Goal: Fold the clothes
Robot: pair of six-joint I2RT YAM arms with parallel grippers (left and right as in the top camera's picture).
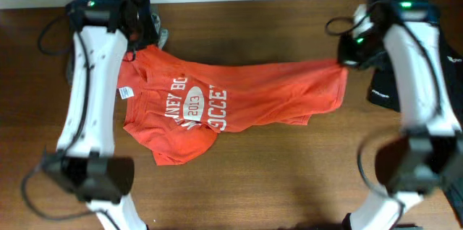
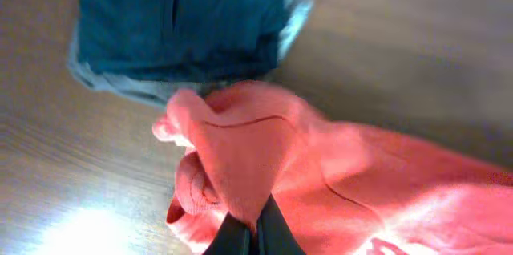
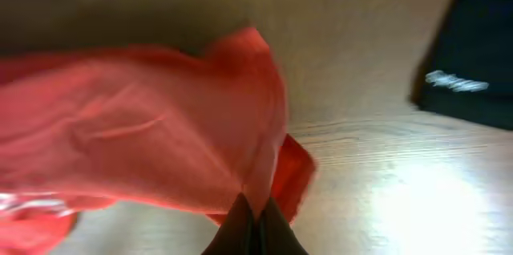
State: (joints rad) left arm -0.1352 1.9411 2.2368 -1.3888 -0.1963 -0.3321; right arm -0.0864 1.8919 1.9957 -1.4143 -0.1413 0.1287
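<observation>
Both left gripper [image 2: 255,221] and right gripper [image 3: 255,221] pinch the soft, crumpled orange-red T-shirt [image 1: 253,96].

Orange-red T-shirt [image 1: 239,103] — white "2013" lettering up — stretched, rumpled above the table.

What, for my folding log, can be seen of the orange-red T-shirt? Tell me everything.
The orange-red T-shirt looks like soft cotton, with white chest lettering including "2013" and a small white neck tag. It hangs rumpled and stretched above the wooden table, lettering up, not yet folded. The left gripper is shut on a bunched edge at one end, the right gripper shut on the fabric at the other.
</observation>
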